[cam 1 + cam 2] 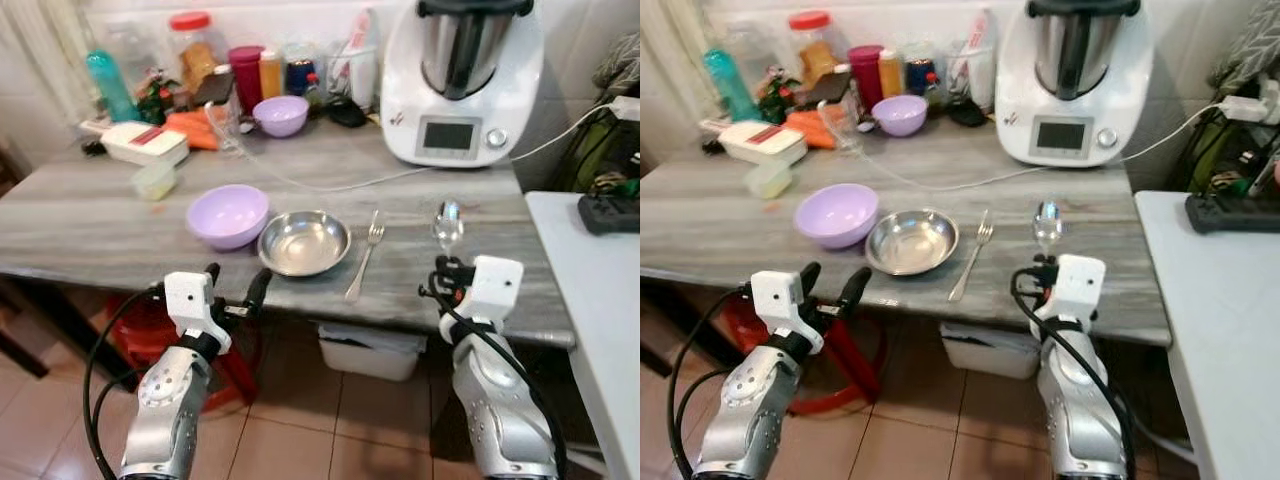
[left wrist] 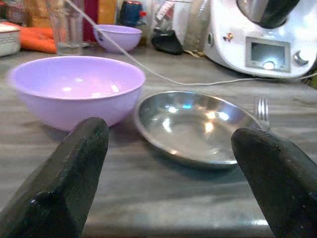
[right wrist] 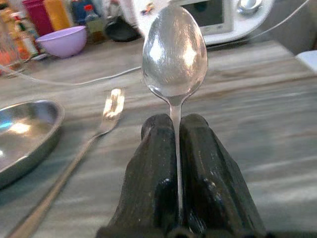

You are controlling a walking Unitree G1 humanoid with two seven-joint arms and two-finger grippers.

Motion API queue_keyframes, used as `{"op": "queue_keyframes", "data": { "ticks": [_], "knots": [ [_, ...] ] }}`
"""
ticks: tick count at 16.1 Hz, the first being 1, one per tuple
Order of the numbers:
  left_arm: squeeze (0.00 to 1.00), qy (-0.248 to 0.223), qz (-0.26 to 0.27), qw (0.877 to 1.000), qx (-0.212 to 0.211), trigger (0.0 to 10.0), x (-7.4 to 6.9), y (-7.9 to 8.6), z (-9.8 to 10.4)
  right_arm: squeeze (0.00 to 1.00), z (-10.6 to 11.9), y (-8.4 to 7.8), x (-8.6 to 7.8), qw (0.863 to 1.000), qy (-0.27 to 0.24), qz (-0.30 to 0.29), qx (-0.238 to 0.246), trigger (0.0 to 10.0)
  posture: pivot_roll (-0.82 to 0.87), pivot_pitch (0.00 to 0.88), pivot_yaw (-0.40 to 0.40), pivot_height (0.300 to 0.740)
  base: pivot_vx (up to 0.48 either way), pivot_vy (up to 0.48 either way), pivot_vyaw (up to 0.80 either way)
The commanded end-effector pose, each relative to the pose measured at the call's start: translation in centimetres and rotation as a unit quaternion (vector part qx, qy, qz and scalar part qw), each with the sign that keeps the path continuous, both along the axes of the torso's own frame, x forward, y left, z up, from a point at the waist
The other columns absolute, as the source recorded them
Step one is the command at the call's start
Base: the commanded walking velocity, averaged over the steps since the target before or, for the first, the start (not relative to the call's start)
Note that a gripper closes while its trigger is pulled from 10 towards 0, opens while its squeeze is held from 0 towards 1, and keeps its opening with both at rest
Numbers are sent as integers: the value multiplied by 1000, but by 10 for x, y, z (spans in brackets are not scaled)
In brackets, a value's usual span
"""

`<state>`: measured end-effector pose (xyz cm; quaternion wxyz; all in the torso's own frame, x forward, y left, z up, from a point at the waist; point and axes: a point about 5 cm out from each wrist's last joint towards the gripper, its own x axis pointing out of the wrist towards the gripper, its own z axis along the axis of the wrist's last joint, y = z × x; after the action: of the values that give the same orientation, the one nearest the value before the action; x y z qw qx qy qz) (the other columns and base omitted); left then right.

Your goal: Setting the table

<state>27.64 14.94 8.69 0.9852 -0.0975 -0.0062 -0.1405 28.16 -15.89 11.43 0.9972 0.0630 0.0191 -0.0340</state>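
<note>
Right of the fork (image 1: 364, 258) and steel plate (image 1: 304, 242), the right gripper's (image 3: 176, 130) fingers pinch a spoon (image 3: 174, 55), bowl pointing far; the left gripper's (image 1: 238, 284) fingers gape.

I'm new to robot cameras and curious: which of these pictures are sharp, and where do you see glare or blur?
Left eye view: fairly sharp, soft light on the metal plate. Right wrist view: spoon bowl crisp with bright glare, held in the right gripper; fork blurred. Left wrist view: left gripper fingers blurred, lavender bowl clear.

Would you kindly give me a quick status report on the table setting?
Right gripper shut on spoon, over the table's edge. Left gripper open, facing steel plate. Fork lies right of plate. Nothing in the way.
</note>
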Motion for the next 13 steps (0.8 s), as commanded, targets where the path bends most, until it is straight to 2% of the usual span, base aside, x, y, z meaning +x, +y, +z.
{"op": "queue_keyframes", "data": {
  "ticks": [1, 3, 7, 8, 10, 11, 13],
  "knots": [
    [0, 0, -9, 1000, 6, 10000, -1, -4, 0, 0, 4, -5, 0, 1000, -9, -12, -2, 10000, -66, 0, 72, 740, 240, 0, 0],
    [0, 4, -16, 1000, 11, 10000, -6, -1, -2, 0, 1, -1, 1, 1000, 0, -19, 21, 10000, -60, 0, 68, 740, 0, 0, 0],
    [0, 11, -63, 998, 25, 10000, -17, 1, -6, 0, 1, 10, 9, 999, 12, -19, 47, 10000, -57, 0, 67, 740, 0, 0, 0],
    [0, 16, -110, 993, 30, 10000, -27, -2, -7, 0, 0, 19, 16, 997, 28, -22, 62, 10000, -56, 0, 68, 740, 0, 0, 0],
    [0, 19, -146, 989, 34, 10000, -34, -5, -8, 0, -1, 27, 20, 996, 42, -24, 80, 10000, -54, 9, 68, 740, 0, 0, 0],
    [0, 23, -176, 983, 37, 10000, -41, -8, -9, 0, -5, 36, 23, 994, 63, -20, 92, 10000, -52, 26, 69, 740, 0, 0, 0],
    [0, 27, -187, 981, 40, 10000, -45, -10, -10, 0, -9, 44, 26, 990, 78, -19, 113, 10000, -49, 32, 70, 740, 0, 0, 0]
  ]
}}
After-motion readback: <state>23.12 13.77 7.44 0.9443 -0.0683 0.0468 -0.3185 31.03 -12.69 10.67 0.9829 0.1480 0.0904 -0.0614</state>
